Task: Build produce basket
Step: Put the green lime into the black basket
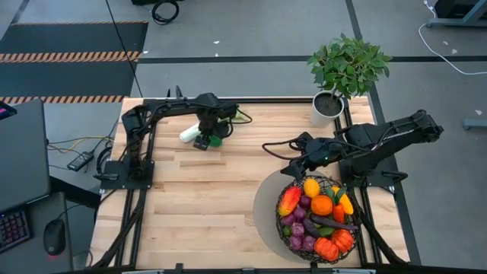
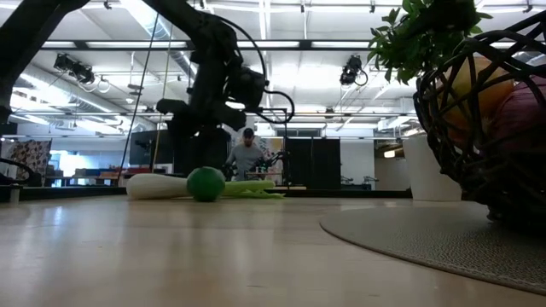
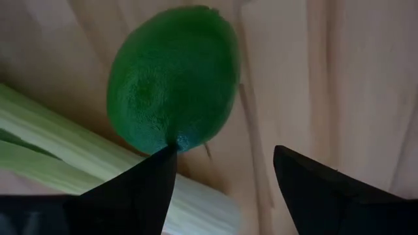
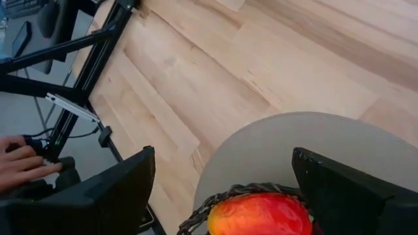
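Observation:
A green lime (image 3: pixel 173 78) lies on the wooden table against a green-white leek (image 3: pixel 59 156), at the far left (image 1: pixel 215 140). The leek (image 2: pixel 158 186) lies flat behind the lime (image 2: pixel 205 184). My left gripper (image 3: pixel 225 153) hangs open just above them, pointing down. One fingertip (image 3: pixel 163 163) shows over the lime's edge and the leek, the other over bare wood. The dark wire basket (image 1: pixel 283 228) at the near right is full of produce. My right gripper (image 1: pixel 299 158) waits open above its far rim, over a red-orange fruit (image 4: pixel 261 215).
The basket stands on a round grey mat (image 1: pixel 266 202). A white pot with a leafy plant (image 1: pixel 329 106) is at the far right corner. Bare wood spans the table's middle and near left. A person's hand (image 4: pixel 19 163) shows beyond the table's edge.

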Tool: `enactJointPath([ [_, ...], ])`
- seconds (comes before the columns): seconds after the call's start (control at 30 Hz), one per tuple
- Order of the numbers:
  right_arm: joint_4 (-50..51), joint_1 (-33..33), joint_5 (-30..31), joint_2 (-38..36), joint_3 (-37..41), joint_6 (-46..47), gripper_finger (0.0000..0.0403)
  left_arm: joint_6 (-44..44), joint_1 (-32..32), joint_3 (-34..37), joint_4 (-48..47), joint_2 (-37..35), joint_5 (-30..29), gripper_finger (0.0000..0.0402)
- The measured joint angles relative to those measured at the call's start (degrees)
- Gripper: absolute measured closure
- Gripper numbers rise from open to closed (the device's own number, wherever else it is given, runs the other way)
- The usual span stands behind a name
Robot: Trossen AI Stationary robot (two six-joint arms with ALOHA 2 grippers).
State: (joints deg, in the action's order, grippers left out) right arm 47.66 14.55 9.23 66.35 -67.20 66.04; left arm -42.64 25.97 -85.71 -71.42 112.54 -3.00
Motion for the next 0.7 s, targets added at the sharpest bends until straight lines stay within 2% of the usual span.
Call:
enactJointPath([
  [0.43,-0.7,-0.1,0.3,0.0,0.0,1.5,0.004,-0.1,-0.8,-1.4,1.9,-3.3,-2.7,0.0138],
  [0.7,-1.8,-0.1,3.2,0.0,0.0,1.4,0.004,-7.3,-0.9,-1.2,6.9,-4.9,-1.5,0.0138],
])
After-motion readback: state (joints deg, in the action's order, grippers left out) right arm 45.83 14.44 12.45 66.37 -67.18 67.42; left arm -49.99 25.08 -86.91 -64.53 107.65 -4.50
